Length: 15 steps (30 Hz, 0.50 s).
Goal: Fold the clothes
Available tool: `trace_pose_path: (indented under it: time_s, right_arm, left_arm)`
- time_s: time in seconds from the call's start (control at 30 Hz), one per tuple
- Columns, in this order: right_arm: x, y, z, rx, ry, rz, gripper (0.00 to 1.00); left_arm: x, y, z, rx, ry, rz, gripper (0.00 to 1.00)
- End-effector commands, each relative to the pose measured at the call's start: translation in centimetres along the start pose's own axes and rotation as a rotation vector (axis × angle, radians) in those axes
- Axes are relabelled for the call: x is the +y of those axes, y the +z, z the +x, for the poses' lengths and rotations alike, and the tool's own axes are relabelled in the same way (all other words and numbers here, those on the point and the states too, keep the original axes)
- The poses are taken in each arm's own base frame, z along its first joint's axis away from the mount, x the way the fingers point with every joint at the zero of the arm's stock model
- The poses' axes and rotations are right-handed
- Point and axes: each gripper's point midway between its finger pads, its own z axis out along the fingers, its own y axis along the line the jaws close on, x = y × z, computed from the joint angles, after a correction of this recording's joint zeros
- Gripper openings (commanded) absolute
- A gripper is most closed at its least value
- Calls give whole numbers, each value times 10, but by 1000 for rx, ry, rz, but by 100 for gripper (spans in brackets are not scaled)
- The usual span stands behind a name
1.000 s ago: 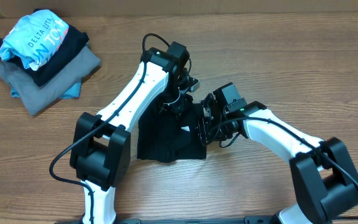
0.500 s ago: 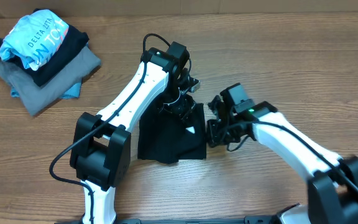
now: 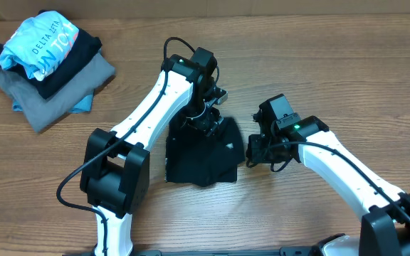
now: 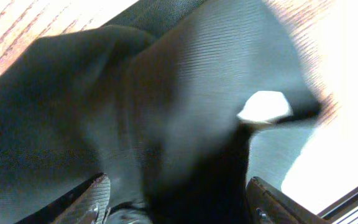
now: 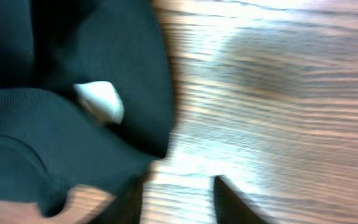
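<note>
Folding is well along on a wooden tabletop (image 3: 312, 50). Seen from above, the black garment (image 3: 199, 155) lies near the middle as a compact, roughly rectangular bundle of layers. Its lower edge is uneven and a small white tag (image 5: 101, 101) shows near its right side.

The left gripper (image 3: 206, 122) hangs over the bundle's far edge, well above the cloth. In the left wrist view its fingers (image 4: 95, 198) stand wide apart, with black fabric spread beneath them. The picture is blurred, but no fold looks pinched.

The right gripper (image 3: 253, 151) sits just beside the garment's right edge, over bare wood. In the right wrist view its jaws are partly apart, with only wood grain between them, so it holds nothing.

A pile of other clothes (image 3: 45, 60), with light blue, black and grey layers, rests well apart at the far left corner.

Judging from this, a fold appears to have been laid down and let go, and neither arm is gripping. The next move probably calls for either a fresh pinch on an edge for one more fold or a light press to square the ragged lower edge. Whichever arm goes in will need to catch all the layers together, so the bundle does not drag open.
</note>
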Motion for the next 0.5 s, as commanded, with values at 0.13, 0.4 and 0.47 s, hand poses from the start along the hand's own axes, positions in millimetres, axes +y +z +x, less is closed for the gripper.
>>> trace_pose_path:
  time_s: [0.13, 0.4, 0.47]
  right_arm:
    - [8, -4, -10, -19, -22, -31, 38]
    - [89, -28, -16, -24, -184, -466, 35]
    - [92, -28, -20, -36, -168, -470, 32]
  left_arm:
    - [8, -3, 6, 16, 1, -44, 77]
    - [10, -10, 3, 6, 3, -61, 41]
    - [14, -17, -1, -12, -1, -74, 20]
